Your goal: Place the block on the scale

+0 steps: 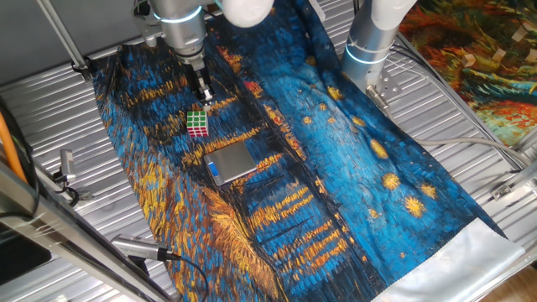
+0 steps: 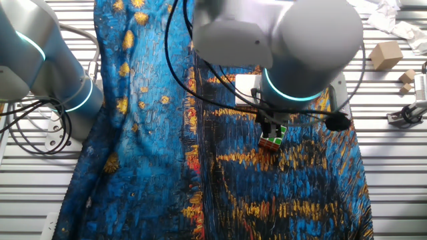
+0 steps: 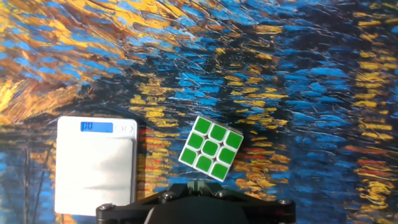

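Starry-night patterned cloth, blue with orange and yellow swirls, covers a ribbed metal counter. On the cloth lies one scale, flat and thin, with a silver platform and a blue display strip along one edge. Just beside the scale, off a long side and nearer its display end, is one block, a small puzzle cube with a three-by-three grid of stickers; the hand view shows a face that is all green. It is not on the scale. One hand hangs directly above the block, and it hovers free of the cube. The block looks light, rigid and hard, with smooth plastic faces that may be somewhat slippery, and its layers could twist under uneven pressure. A sound hold would likely be on two opposite flat faces, squarely at mid-height, not on corners. A second arm stands idle beyond the scale.
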You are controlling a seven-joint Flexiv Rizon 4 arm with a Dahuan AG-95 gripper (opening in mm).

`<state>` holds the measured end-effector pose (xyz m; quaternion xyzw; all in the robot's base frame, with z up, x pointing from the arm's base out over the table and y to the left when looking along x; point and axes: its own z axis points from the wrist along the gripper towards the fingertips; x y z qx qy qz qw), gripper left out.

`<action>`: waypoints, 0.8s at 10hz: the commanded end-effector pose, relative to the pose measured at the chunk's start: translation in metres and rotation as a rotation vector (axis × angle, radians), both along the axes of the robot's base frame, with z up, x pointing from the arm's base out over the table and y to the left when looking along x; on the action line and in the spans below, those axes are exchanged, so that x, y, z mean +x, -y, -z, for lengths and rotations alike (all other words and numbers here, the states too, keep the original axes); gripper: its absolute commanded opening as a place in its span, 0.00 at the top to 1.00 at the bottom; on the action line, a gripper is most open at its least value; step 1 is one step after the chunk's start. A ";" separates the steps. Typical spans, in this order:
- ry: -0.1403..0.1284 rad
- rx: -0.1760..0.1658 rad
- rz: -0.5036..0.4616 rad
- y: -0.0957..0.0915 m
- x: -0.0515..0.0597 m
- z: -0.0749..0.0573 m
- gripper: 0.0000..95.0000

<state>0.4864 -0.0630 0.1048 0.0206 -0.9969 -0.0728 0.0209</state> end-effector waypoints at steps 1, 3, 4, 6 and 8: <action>-0.129 -0.044 0.010 0.000 0.001 0.001 1.00; -0.143 -0.053 0.012 0.000 0.001 0.001 1.00; -0.143 -0.050 0.010 0.000 0.001 0.001 1.00; -0.135 -0.049 0.011 0.000 0.002 0.001 1.00; -0.121 -0.043 0.014 0.006 0.016 0.012 1.00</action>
